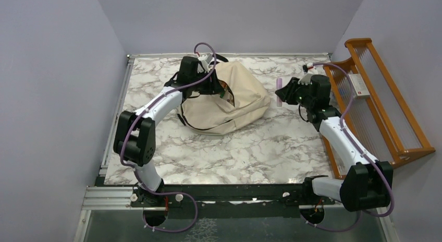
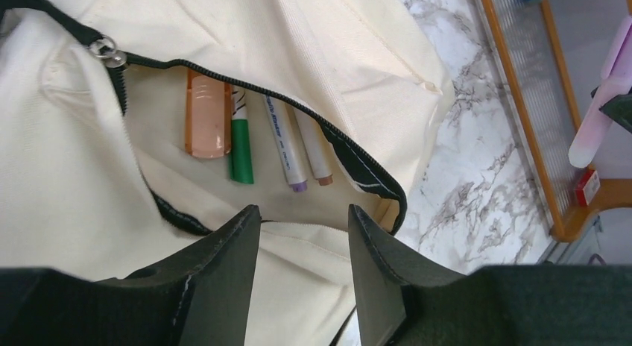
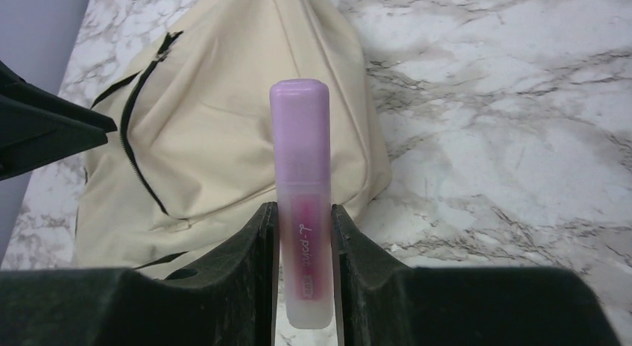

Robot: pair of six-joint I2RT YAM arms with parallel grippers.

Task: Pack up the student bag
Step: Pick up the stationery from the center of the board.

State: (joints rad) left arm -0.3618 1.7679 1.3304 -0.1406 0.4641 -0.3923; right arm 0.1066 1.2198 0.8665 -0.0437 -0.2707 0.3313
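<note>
The student bag lies on the marble table, cream with black zipper trim. Its zipped opening gapes, showing an orange highlighter, a green marker and two white markers inside. My left gripper hovers open over the bag's fabric just below that opening, with nothing between its fingers. To the right of the bag, my right gripper is shut on a purple highlighter, cap pointing toward the back of the table. From above, the highlighter shows beside the right gripper.
A wooden rack stands along the table's right edge, with a white and red box on it. Grey walls close in the left, back and right. Bare marble lies between the bag and the arm bases.
</note>
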